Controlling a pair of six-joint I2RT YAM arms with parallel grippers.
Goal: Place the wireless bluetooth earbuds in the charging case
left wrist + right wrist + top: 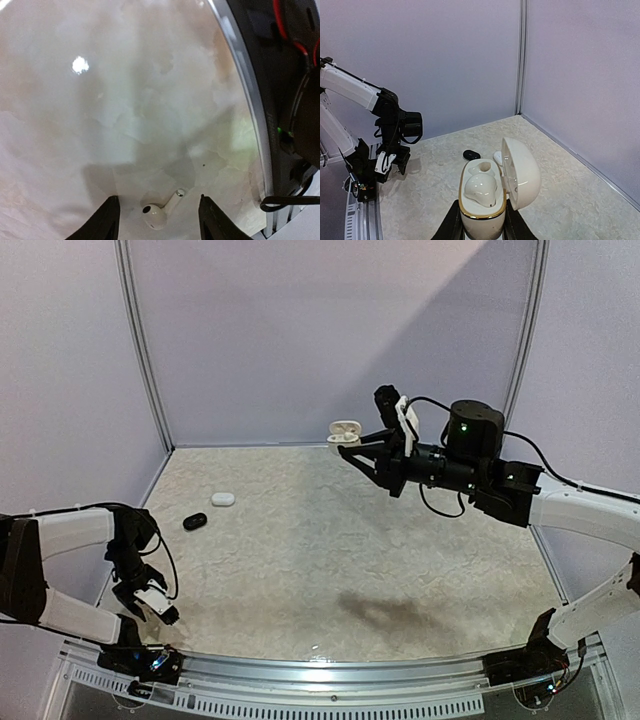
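Note:
A white earbud (159, 212) with a short stem lies on the table between the spread black fingers (107, 222) of my left gripper (159, 225), touching neither. In the top view that gripper (166, 617) points down near the table's front left edge. My right gripper (480, 227) is shut on the base of a white charging case (481, 200), held up in the air above the back of the table (343, 432). The case's lid stands open at the back. One white earbud (481, 190) sits in its near socket, and the far socket (485, 167) is empty.
A black pill-shaped case (195, 522) and a white one (222, 499) lie on the table at the left rear. A metal rail (250, 100) runs along the table's front edge close to the left gripper. Walls (320, 340) enclose the back and sides.

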